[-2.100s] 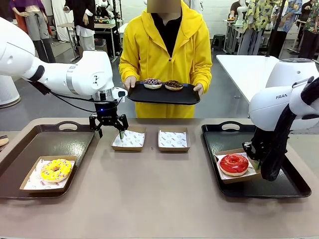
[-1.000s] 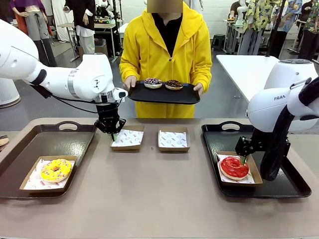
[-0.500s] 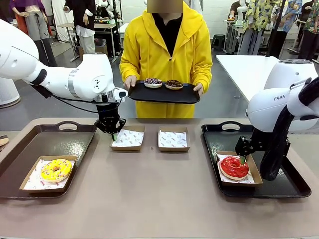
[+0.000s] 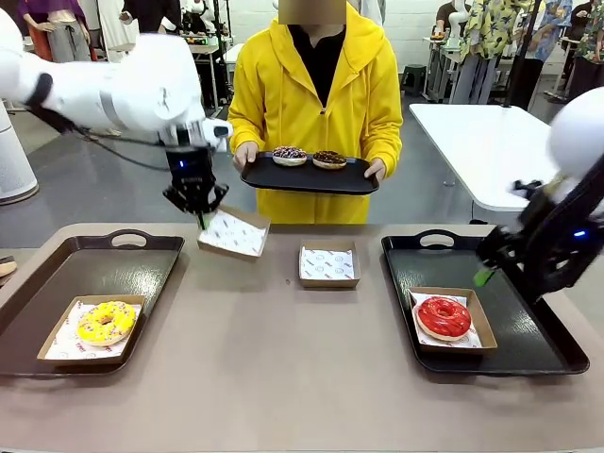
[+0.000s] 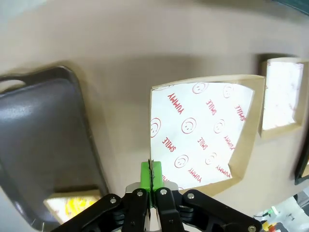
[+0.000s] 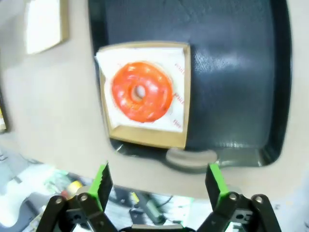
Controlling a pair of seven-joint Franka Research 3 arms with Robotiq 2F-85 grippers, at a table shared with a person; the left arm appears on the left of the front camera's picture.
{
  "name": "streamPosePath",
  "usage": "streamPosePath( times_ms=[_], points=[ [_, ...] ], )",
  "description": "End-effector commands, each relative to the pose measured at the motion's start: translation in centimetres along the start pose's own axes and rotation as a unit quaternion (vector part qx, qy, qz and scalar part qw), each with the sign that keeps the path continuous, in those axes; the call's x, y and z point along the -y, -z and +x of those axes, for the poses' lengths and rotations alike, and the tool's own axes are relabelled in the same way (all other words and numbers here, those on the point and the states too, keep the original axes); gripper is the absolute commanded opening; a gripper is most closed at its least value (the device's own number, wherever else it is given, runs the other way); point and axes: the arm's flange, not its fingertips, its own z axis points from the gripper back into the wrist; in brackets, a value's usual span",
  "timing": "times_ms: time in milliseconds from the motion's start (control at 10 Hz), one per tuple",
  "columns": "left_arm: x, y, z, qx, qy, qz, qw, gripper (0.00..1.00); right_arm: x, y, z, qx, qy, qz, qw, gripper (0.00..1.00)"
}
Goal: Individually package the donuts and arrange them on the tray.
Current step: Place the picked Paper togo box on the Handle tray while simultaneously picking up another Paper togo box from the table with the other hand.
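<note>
The left pincer (image 5: 152,175) is clamped shut on the rim of a paper-lined box (image 4: 233,233), holding it tilted in the air above the tabletop (image 4: 283,377), near a second empty box (image 4: 328,265) that lies flat. The right pincer (image 6: 159,178) hangs spread wide and empty above the right tray (image 4: 528,344), where the red donut (image 4: 444,315) sits in its own box. The yellow donut (image 4: 106,322) lies boxed on the left tray (image 4: 94,269) — and two chocolate donuts (image 4: 290,156) rest on a black tray (image 4: 307,179) held by the person (image 4: 311,85).
</note>
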Motion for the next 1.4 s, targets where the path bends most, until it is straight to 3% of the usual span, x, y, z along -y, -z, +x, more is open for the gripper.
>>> streamPosePath(
  times_ms=[0,300,500,700,900,1100,1200,1300],
  points=[
    [-0.5,-3.5,0.5,0.024,-0.001,-0.002,1.0,0.0,4.7,-1.9,-5.1,0.007,-0.004,0.106,0.994,1.0],
    [0.0,-7.8,1.3,0.054,-0.014,-0.007,0.998,0.0,11.4,-6.9,-7.0,0.073,-0.027,0.283,0.956,1.0],
    [0.6,-9.2,1.8,0.066,-0.017,-0.004,0.998,0.0,15.9,-8.5,-7.3,0.1,-0.014,0.35,0.931,1.0],
    [1.2,-9.2,2.1,0.066,-0.02,0.001,0.998,0.0,20.6,-9.0,-5.9,0.095,0.015,0.409,0.908,1.0],
    [0.5,-9.2,1.5,0.07,-0.005,-0.018,0.997,0.0,23.9,-7.8,-4.0,0.057,0.029,0.44,0.895,1.0],
    [0.5,-9.2,1.5,0.07,-0.005,-0.018,0.997,0.0,26.1,-5.7,-2.5,0.051,0.045,0.462,0.884,1.0],
    [0.5,-9.2,1.5,0.07,-0.005,-0.018,0.997,0.0,23.2,-6.8,-5.0,0.062,0.041,0.436,0.897,1.0],
    [0.5,-9.2,1.5,0.07,-0.005,-0.018,0.997,0.0,23.2,-6.8,-5.0,0.062,0.041,0.436,0.897,1.0]
  ],
)
